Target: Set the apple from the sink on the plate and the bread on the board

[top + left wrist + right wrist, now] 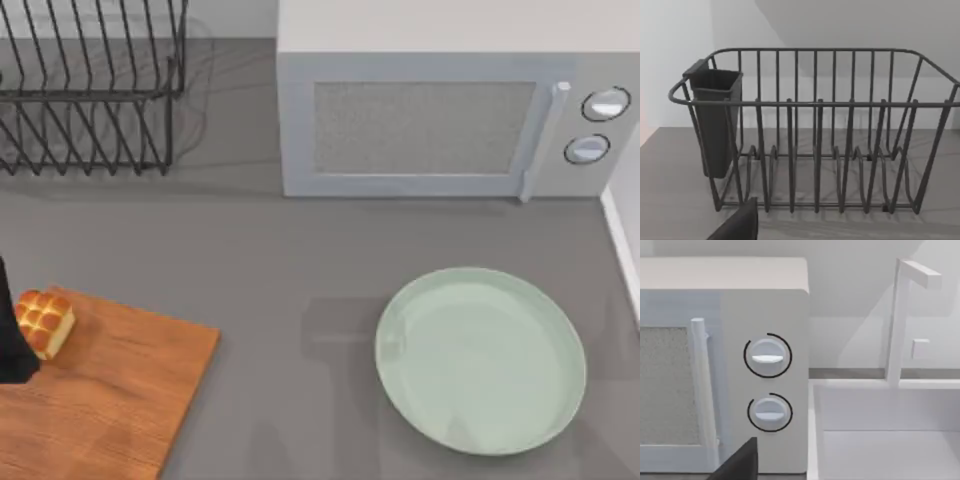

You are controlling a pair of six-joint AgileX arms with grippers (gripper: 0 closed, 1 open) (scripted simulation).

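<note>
Bread (pixel 45 321) sits on the board (pixel 110 400) at its far left corner, touching the dark left arm (pixel 12 335) at the frame edge. Judged light, soft, crushable; grip low on the pale sides. Plate (pixel 481 360) bare on the bench (pixel 280 260). End effector opening: cannot tell, either arm. Sink (pixel 885 440) beside the microwave (pixel 450 110).
</note>
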